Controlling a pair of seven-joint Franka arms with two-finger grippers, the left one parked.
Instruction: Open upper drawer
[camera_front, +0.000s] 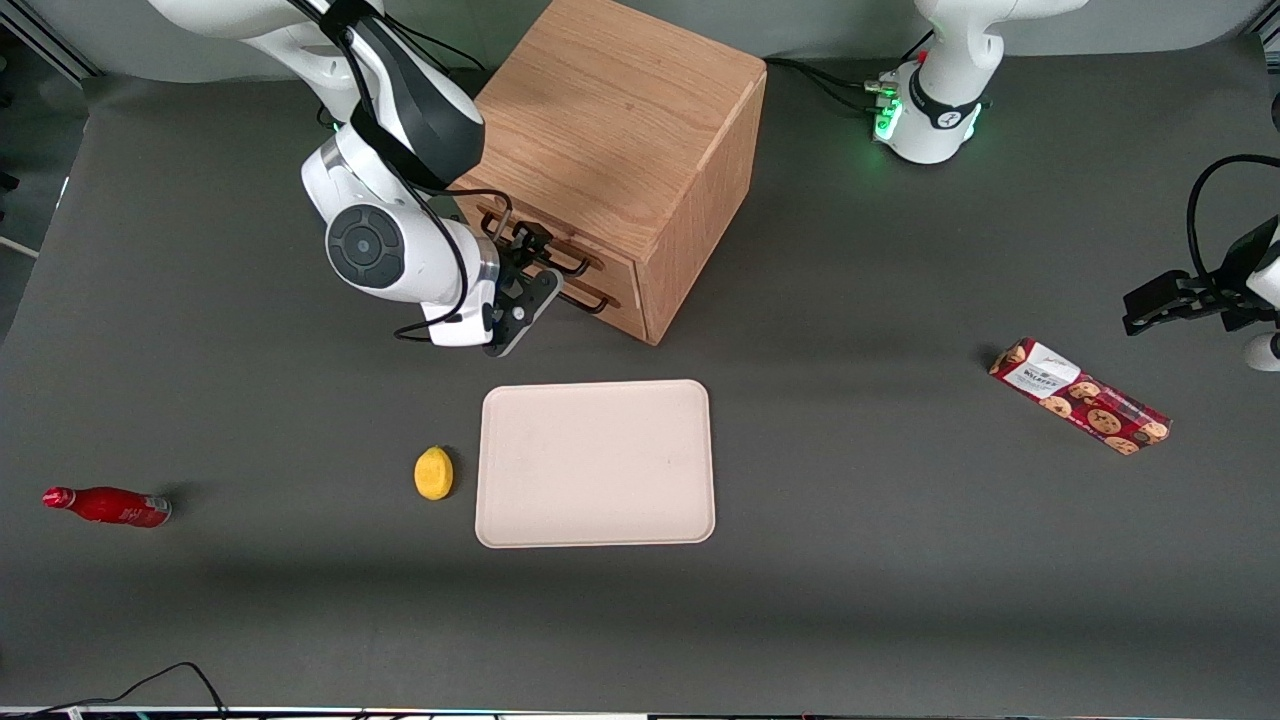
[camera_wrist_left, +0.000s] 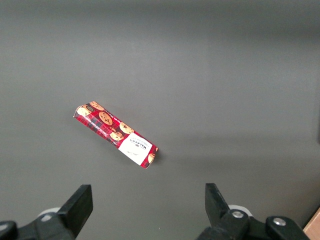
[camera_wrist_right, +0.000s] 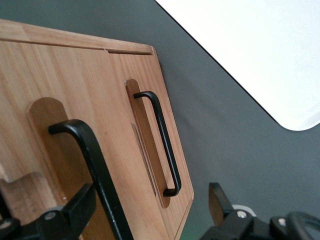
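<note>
Your tool (camera_front: 535, 262) is parked right at the front of the oak cabinet (camera_front: 620, 130), fingers spread apart with nothing pinched. In the wrist view the black handle (camera_wrist_right: 95, 165) of the upper drawer (camera_wrist_right: 30, 130) runs between the two fingers (camera_wrist_right: 75, 210), so the tool is straddling it with its fingers not closed on it. Just below it on the same front sits the bottom drawer (camera_wrist_right: 145, 90) with its own black handle (camera_wrist_right: 162, 137), untouched. Out from the tool, nearer the front camera, a pale tray (camera_front: 596, 463) lies flat on the desk (camera_front: 850, 560), with a lemon (camera_front: 434, 472) just beside it. Well off at the working arm's end is a red bottle (camera_front: 105, 505) lying down, and toward the parked arm's end a cookie box (camera_front: 1080, 396).
</note>
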